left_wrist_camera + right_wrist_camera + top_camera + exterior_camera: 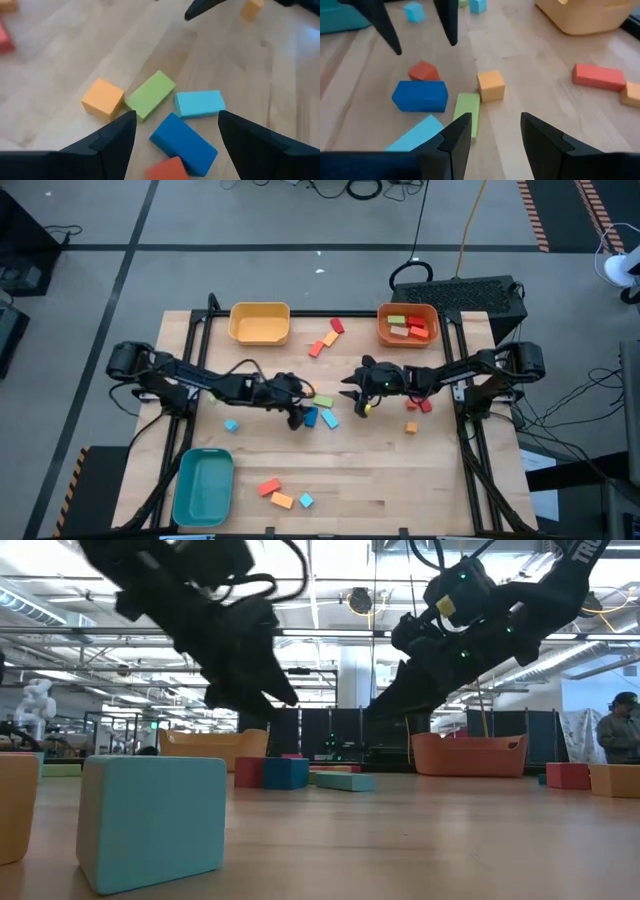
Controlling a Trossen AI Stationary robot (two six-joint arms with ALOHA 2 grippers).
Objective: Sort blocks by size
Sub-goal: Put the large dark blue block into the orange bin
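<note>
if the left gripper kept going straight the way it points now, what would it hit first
Most likely the dark blue block: it lies between the open fingers of the left gripper. The light blue block and green block lie just beyond. Depth is hard to judge, so this is a best guess.

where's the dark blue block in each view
high view: dark blue block at table centre, just under the left hand.
low view: mid-distance, left of centre.
left wrist view: between that hand's fingers.
right wrist view: left of centre.
shared landmark: the green block lies beside it.
</note>
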